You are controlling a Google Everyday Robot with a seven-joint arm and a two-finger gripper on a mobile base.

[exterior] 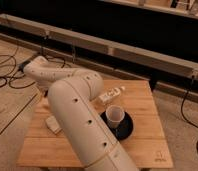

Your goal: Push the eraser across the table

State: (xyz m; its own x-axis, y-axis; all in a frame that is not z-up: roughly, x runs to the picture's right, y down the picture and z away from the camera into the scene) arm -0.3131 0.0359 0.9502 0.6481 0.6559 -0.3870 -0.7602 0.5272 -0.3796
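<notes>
The light-wood slatted table (142, 100) fills the lower middle of the camera view, with a small dark logo (161, 161) at its near right corner. The robot's thick white arm (77, 115) rises from the bottom edge, bends over the table's left half and reaches out past the far left corner. The gripper is hidden behind the arm's links, somewhere on the left side. The eraser is hidden from view.
A white cup (114, 116) stands on a black saucer (123, 129) right of centre. A small white bottle (111, 95) lies behind it. A pale beige block (53, 124) sits near the left edge. Cables (4, 75) and a dark box (24, 65) lie on the floor to the left.
</notes>
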